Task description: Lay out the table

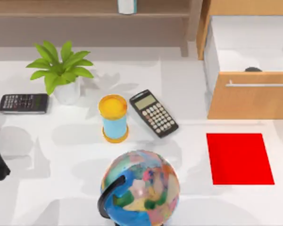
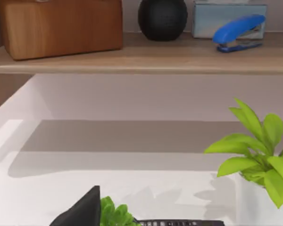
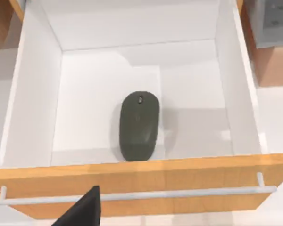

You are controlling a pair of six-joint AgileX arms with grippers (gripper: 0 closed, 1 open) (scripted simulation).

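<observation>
In the white-lined wooden drawer (image 3: 37, 94), smooth rounded dark mouse (image 3: 139, 125).

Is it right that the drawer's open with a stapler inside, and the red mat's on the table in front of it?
Not quite: the open drawer holds a dark mouse, not a stapler, as the right wrist view shows. The red mat does lie on the table in front of it.

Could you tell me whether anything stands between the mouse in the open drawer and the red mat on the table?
Only the drawer's wooden front does: the mouse lies just behind it, and the red mat sits on the table right before it. The mat itself is bare.
</observation>
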